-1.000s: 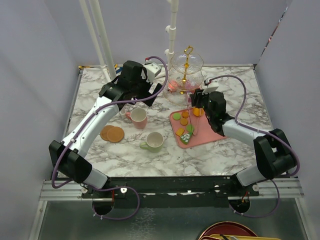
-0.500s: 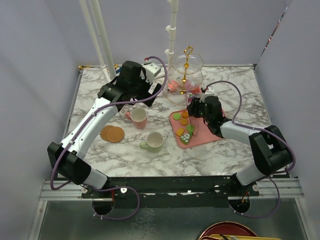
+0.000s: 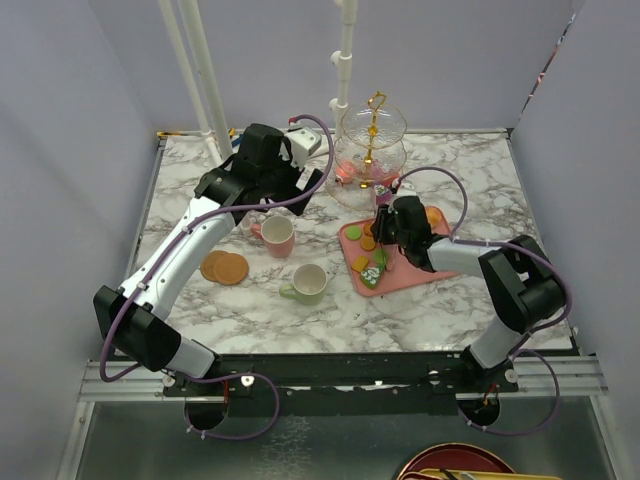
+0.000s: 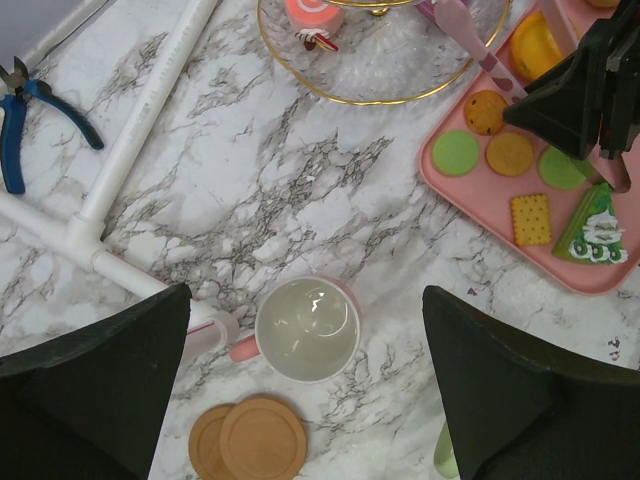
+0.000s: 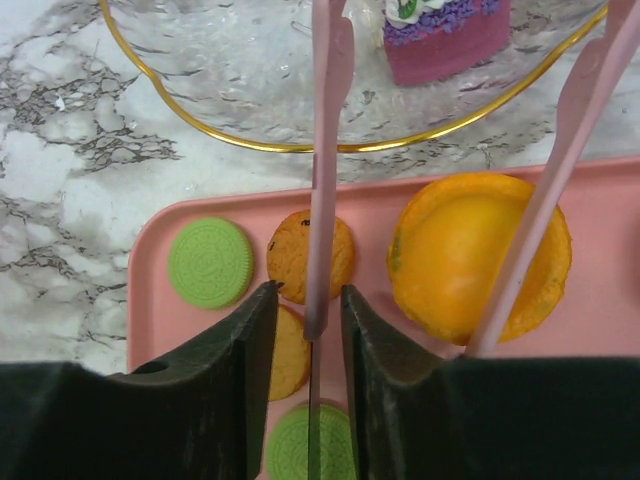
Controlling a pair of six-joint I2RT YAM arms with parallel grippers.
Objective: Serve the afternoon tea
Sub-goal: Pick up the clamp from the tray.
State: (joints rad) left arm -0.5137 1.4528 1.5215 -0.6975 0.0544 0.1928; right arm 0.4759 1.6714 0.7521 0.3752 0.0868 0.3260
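Observation:
The glass three-tier stand (image 3: 372, 150) with its gold stem stands at the back, and a pink cake (image 5: 445, 40) sits on its bottom tier. My right gripper (image 5: 308, 290) hovers over the pink tray (image 3: 400, 268), closing on pink tongs (image 5: 330, 120) whose arms reach out over the stand's rim. Below the tongs lie a brown cookie (image 5: 285, 255), a green macaron (image 5: 209, 262) and an orange cake (image 5: 450, 255). My left gripper (image 4: 305, 300) hangs wide open, high above the pink mug (image 4: 305, 328). The two coasters (image 4: 250, 440) overlap near it. The pale-green mug (image 3: 308, 283) stands further forward.
Blue pliers (image 4: 20, 110) and a white pipe frame (image 4: 130, 150) lie at the back left of the marble table. The tray also carries a square biscuit (image 4: 531, 218) and a green wedge cake (image 4: 595, 230). Purple walls close in both sides.
My right gripper has moved down toward the tray, and its jaws have narrowed on the tongs. The left arm has barely moved.

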